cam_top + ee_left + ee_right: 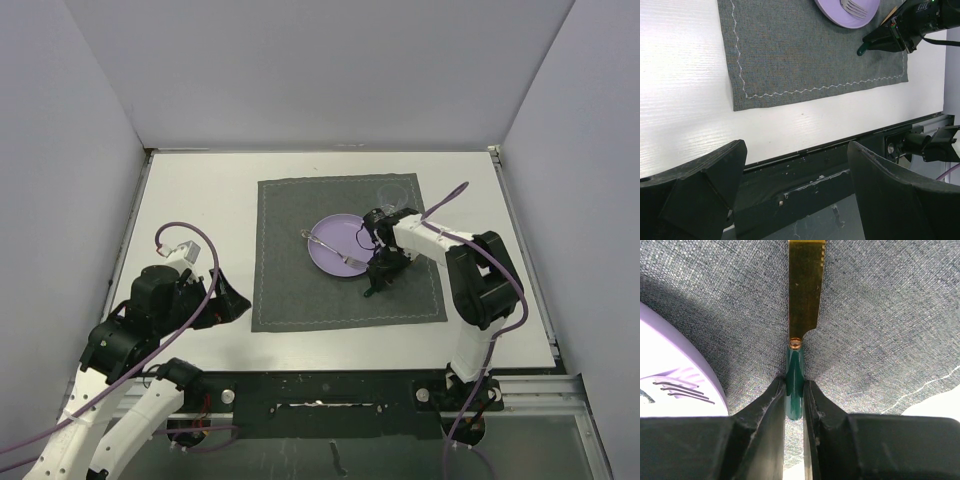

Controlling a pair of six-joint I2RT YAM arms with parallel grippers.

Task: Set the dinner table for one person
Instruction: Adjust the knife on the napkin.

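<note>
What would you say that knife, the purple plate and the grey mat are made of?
The knife has a gold-coloured blade that looks like polished metal, since it shines. Its dark green handle is smooth, perhaps plastic or lacquer. The plate is an even lilac, likely plastic, possibly glazed ceramic. The placemat is woven cloth: flecked grey threads show, with pale zigzag stitching.
</note>
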